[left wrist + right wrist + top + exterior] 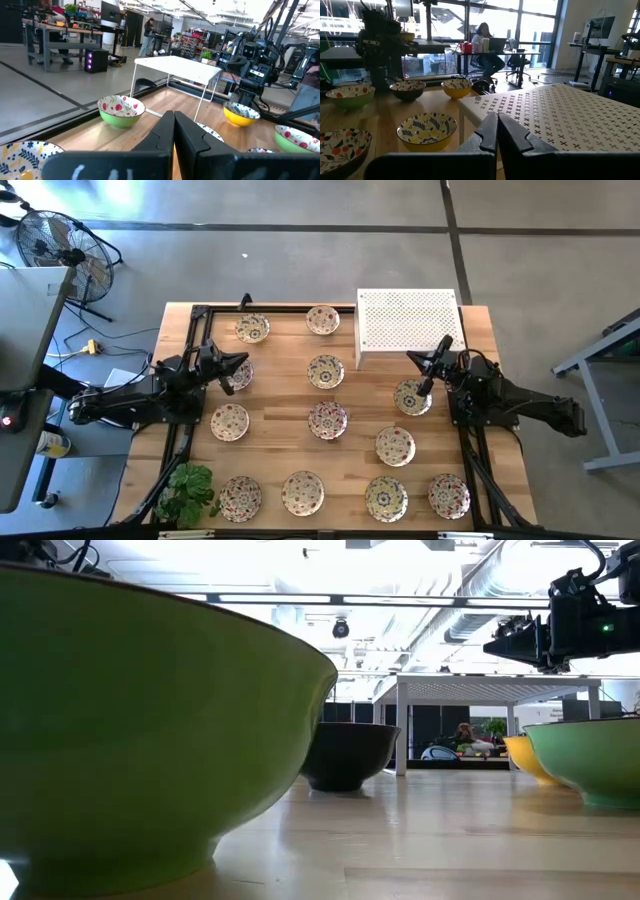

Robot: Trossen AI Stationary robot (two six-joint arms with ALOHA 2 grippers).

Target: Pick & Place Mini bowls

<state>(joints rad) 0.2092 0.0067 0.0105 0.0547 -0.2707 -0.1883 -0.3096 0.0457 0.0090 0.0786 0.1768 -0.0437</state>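
Twelve mini bowls [327, 420] are spread in loose rows over the wooden table [275, 448], all of them resting on the surface. The white perforated stand [408, 320] is placed at the far right corner. The left gripper [237, 364] is held at the left side, above a bowl that is partly hidden under it; its fingers are pressed together and nothing is held. The right gripper [440, 346] is seen near the stand, just beside another bowl [411, 397], its fingers closed too and empty. A green plant [186, 490] is lying at the near left corner
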